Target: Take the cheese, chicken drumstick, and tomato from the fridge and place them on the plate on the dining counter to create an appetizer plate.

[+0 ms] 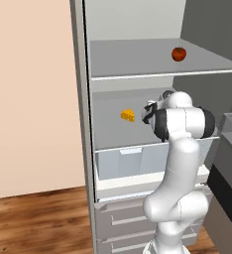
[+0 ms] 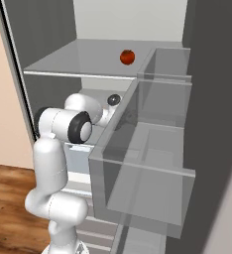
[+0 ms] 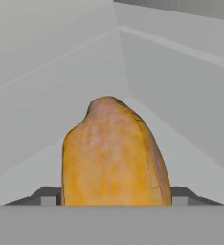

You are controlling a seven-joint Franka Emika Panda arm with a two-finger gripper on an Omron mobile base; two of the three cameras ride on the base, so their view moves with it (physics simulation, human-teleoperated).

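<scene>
The chicken drumstick (image 3: 114,153), a tan-orange lump, stands on a grey shelf of the fridge (image 1: 138,77) right in front of the hand. My gripper (image 3: 114,201) has one of its dark fingertips (image 3: 49,197) pressed against each side of it. From the left base view the hand (image 1: 151,113) reaches into the middle shelf, just right of the yellow cheese (image 1: 128,115). The red tomato (image 1: 179,53) sits on the shelf above, also seen from the right (image 2: 127,57). The plate and the dining counter are out of view.
A translucent pale drawer (image 1: 123,161) sits under the middle shelf. The open fridge door's clear bins (image 2: 147,163) hang close on the arm's right. Fridge walls close in behind the drumstick. Grey drawers (image 1: 123,218) and wood floor (image 1: 33,223) lie below.
</scene>
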